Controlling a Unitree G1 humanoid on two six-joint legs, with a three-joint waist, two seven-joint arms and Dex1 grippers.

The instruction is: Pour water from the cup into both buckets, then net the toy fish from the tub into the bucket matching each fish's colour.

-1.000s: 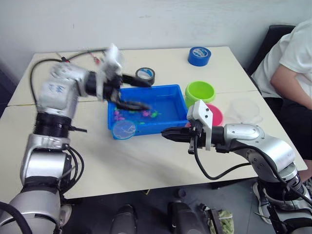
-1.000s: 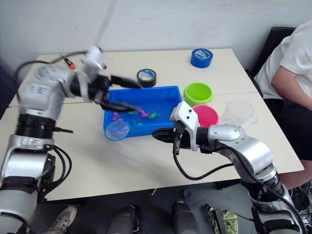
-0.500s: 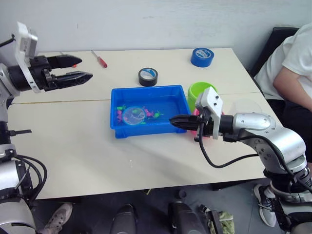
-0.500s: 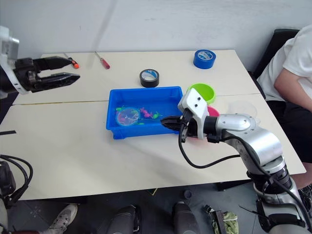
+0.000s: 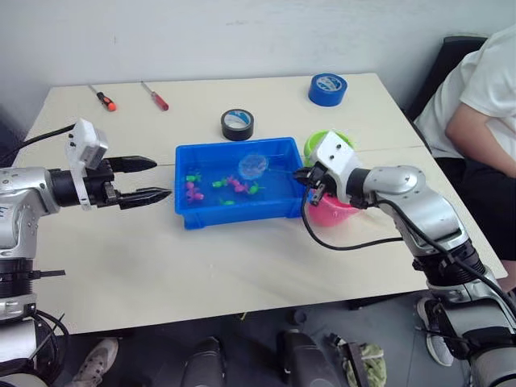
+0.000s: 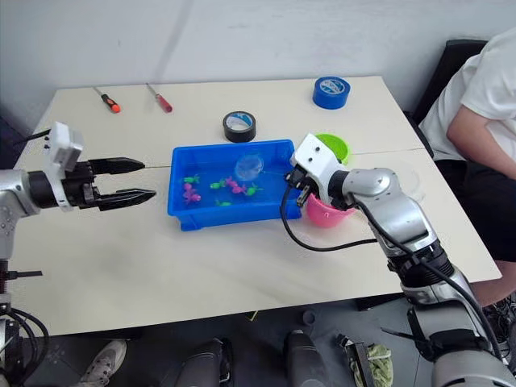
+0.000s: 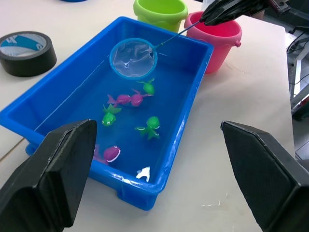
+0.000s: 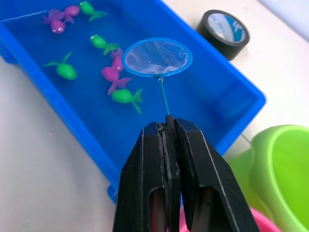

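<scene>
The blue tub [image 5: 193,216] sits mid-table with water and several pink [image 7: 126,99] and green [image 7: 151,124] toy fish in it. My right gripper [image 5: 305,174] is at the tub's right end, shut on the thin handle of a small round net [image 8: 157,57]. The net's hoop hangs empty over the tub's far right part. The lime green bucket [image 5: 348,139] and the pink bucket [image 5: 330,213] stand right behind that gripper. The clear cup [image 6: 414,176] shows faintly past my right forearm. My left gripper [image 5: 153,179] is wide open to the left of the tub, holding nothing.
A black tape roll [image 5: 238,123] lies just behind the tub and a blue tape roll [image 5: 327,89] at the far right. Two screwdrivers [image 5: 103,99] [image 5: 155,95] lie at the far left. A person [image 5: 484,105] sits beside the table's right edge.
My left gripper swung away and now stands open left of the tub. My right gripper kept hold of the net's handle; the hoop moved to the tub's far right.
</scene>
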